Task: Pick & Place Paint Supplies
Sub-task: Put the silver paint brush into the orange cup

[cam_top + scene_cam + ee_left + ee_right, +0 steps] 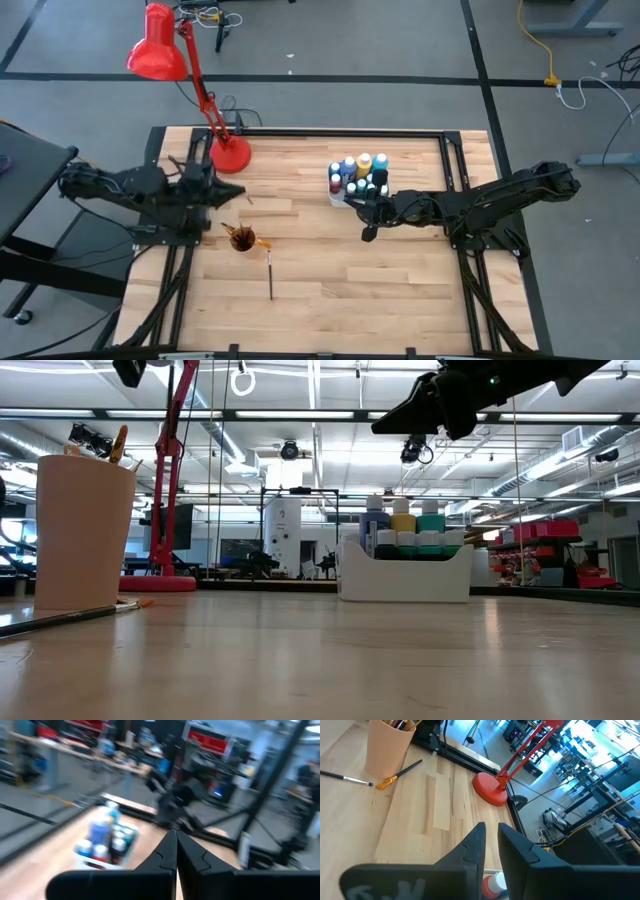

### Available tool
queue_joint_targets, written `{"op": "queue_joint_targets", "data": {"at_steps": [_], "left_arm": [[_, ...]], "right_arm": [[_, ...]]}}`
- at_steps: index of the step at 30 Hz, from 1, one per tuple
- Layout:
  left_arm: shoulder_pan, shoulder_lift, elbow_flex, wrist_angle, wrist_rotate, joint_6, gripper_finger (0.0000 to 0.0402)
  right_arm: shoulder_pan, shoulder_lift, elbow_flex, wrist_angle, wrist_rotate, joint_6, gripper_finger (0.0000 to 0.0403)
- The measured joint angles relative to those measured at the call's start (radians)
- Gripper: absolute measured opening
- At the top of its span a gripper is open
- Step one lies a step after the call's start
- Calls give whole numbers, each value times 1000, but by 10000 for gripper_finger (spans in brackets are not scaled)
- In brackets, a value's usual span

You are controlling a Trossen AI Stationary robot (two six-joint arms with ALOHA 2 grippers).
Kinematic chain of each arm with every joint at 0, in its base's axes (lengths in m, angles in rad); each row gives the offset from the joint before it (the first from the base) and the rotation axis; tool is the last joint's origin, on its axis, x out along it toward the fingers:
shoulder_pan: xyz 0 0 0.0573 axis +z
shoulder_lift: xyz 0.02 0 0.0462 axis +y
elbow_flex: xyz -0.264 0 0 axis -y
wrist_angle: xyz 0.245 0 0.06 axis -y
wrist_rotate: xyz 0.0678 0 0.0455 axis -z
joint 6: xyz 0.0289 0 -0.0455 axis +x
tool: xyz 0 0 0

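Several blue, yellow and teal paint bottles point(360, 175) with white caps stand upright in the white tray point(405, 582), also seen in the left wrist view point(107, 837). The orange cup point(242, 240) holds brushes that stick out of its top. One thin dark brush point(270, 275) lies flat on the wood near the cup, and a second brush with orange bristles point(400, 772) lies beside it. My right gripper point(491, 837) hovers just near-side of the tray, above the table, narrowly open and holding nothing. My left gripper point(176, 845) is shut and empty, raised left of the cup.
A red desk lamp point(230, 155) stands on its round base at the far left of the table, its arm reaching up and left. Black rails frame the tabletop. Bare wood lies between the cup and the tray and along the near edge.
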Motion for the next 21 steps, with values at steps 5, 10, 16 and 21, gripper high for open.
{"op": "queue_joint_targets", "data": {"at_steps": [5, 10, 16, 21], "left_arm": [[-87, 29, 0, -35, 44, -78, 1], [-140, 64, -1, -19, 104, -136, 3], [-185, 110, -1, 52, 121, -167, 3], [-216, 154, 0, -39, 90, -191, 6]], "right_arm": [[0, 0, 0, 0, -2, 7, 55], [0, 0, 0, 4, -1, 2, 55], [0, 0, 0, 10, -2, -1, 55], [0, 0, 0, 19, -2, 8, 55]]}}
